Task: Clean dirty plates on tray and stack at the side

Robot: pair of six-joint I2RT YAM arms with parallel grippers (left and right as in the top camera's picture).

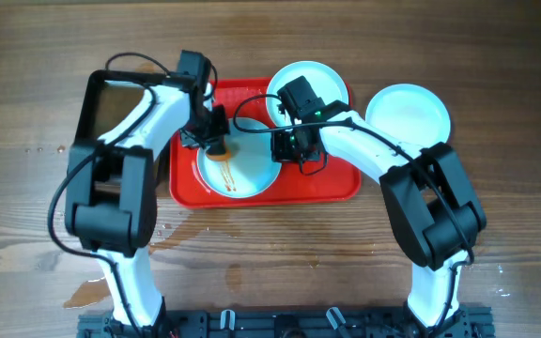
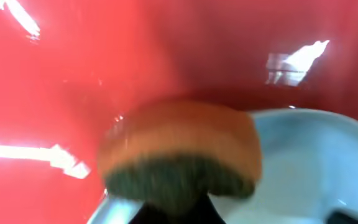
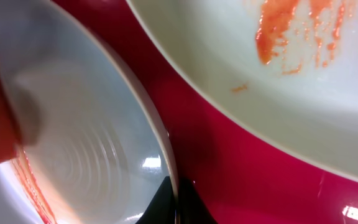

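The red tray (image 1: pixel 332 183) holds a sauce-streaked plate (image 1: pixel 242 174) at its left. My left gripper (image 1: pixel 216 141) is shut on an orange sponge with a green scrub side (image 2: pixel 179 149) and presses it against that plate's face. My right gripper (image 1: pixel 287 148) is shut on the same plate's right rim (image 3: pixel 174 199), pinching the edge of the plate (image 3: pixel 92 124). A second plate (image 1: pixel 322 80) lies at the tray's far right edge, with sauce streaks in the right wrist view (image 3: pixel 278 93). A third, clean plate (image 1: pixel 409 115) sits on the table right of the tray.
A black metal pan (image 1: pixel 92 108) stands left of the tray, close to my left arm. Water puddles (image 1: pixel 186 230) lie on the wooden table in front of the tray.
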